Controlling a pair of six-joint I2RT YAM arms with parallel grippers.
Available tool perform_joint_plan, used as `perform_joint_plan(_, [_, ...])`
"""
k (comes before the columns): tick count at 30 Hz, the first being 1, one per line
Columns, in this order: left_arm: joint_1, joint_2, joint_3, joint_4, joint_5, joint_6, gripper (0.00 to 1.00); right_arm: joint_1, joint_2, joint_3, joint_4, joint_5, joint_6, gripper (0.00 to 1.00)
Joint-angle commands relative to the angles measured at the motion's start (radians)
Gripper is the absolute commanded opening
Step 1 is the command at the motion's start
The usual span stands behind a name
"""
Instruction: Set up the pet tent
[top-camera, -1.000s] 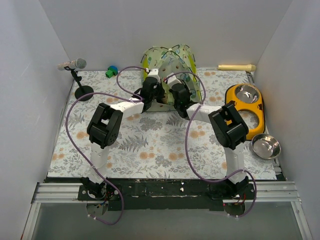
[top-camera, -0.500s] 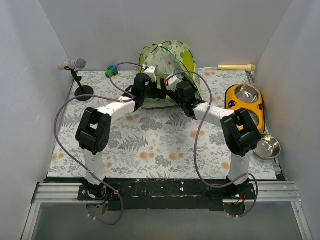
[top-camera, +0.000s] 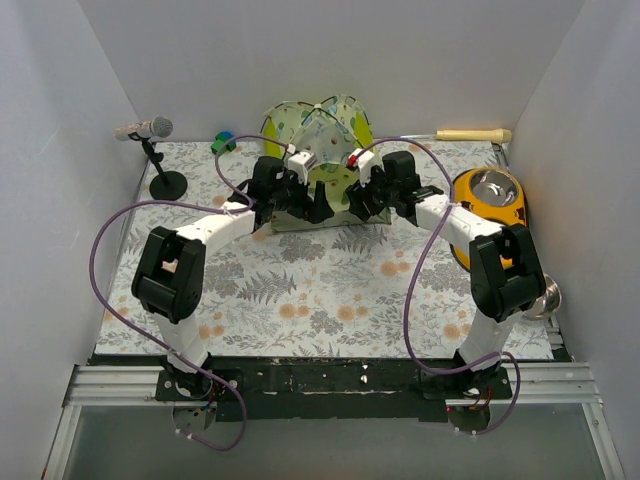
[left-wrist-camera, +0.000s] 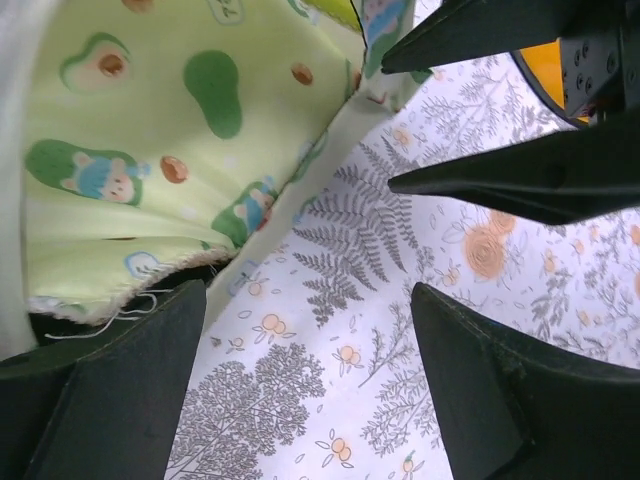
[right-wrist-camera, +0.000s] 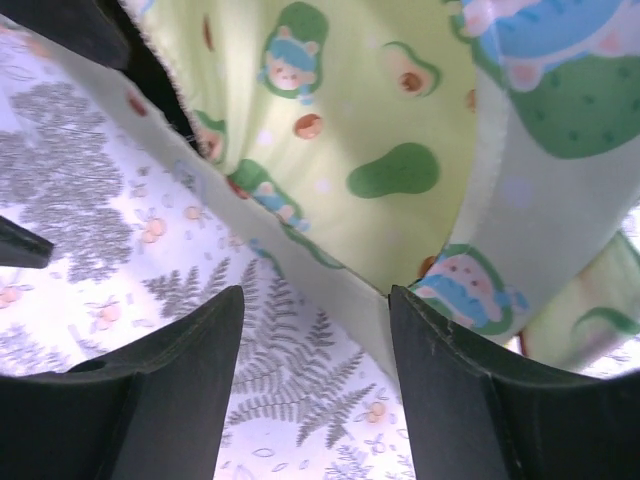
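Observation:
The pet tent (top-camera: 318, 140), pale green fabric printed with avocados and bears, stands as a dome at the back centre of the table. My left gripper (top-camera: 318, 207) is at its front left, open, with only the floral cloth between its fingers (left-wrist-camera: 120, 390). The tent fabric (left-wrist-camera: 150, 150) fills that view's upper left, its frayed hem by the left finger. My right gripper (top-camera: 360, 203) is at the tent's front right, open. In the right wrist view the tent's pale bottom edge (right-wrist-camera: 350, 300) runs down between the fingers (right-wrist-camera: 470, 390), close to the right one and not clamped.
A floral cloth (top-camera: 300, 290) covers the table. A microphone on a stand (top-camera: 150, 132) and a green toy (top-camera: 223, 143) sit back left. A wooden stick (top-camera: 473, 134) and an orange feeder with steel bowls (top-camera: 488, 192) are back right. A loose steel bowl (top-camera: 550, 296) shows behind the right arm.
Both grippers went from shut to open and let go of the tent. The arms' elbows swung outward, and the tent still stands about where it was.

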Motion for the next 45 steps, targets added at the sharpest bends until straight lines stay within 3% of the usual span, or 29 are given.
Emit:
perform_joint_plan(1, [0.032, -0.088, -0.031, 0.051, 0.152, 0.009, 0.83, -0.013, -0.044, 0.024, -0.009, -0.215, 0.089, 0.66])
perform_joint_plan(7, [0.076, -0.258, -0.088, 0.196, 0.325, -0.049, 0.94, -0.016, -0.151, -0.034, 0.032, -0.224, 0.115, 0.59])
perform_joint_plan(13, [0.128, -0.430, -0.086, 0.130, 0.160, -0.225, 0.98, 0.044, -0.151, -0.044, 0.182, -0.150, 0.172, 0.43])
perform_joint_plan(18, [0.228, -0.433, -0.114, 0.033, 0.063, -0.307, 0.97, 0.094, -0.026, 0.024, 0.264, -0.113, 0.215, 0.36])
perform_joint_plan(23, [0.326, -0.401, -0.165, 0.056, 0.080, -0.385, 0.98, 0.117, 0.103, 0.096, 0.336, -0.127, 0.243, 0.35])
perform_joint_plan(27, [0.336, -0.342, -0.180, 0.094, 0.083, -0.374, 0.97, 0.126, 0.177, 0.142, 0.376, -0.138, 0.253, 0.34])
perform_joint_plan(33, [0.337, -0.226, -0.174, 0.120, 0.089, -0.361, 0.92, 0.133, 0.269, 0.211, 0.410, -0.150, 0.273, 0.26])
perform_joint_plan(40, [0.339, -0.080, -0.132, 0.159, 0.146, -0.371, 0.82, 0.136, 0.317, 0.237, 0.422, -0.207, 0.301, 0.25])
perform_joint_plan(42, [0.337, -0.051, -0.125, 0.162, 0.152, -0.368, 0.77, 0.137, 0.329, 0.234, 0.445, -0.219, 0.307, 0.25])
perform_joint_plan(45, [0.337, -0.026, -0.131, 0.188, 0.169, -0.379, 0.61, 0.145, 0.355, 0.245, 0.478, -0.230, 0.315, 0.26])
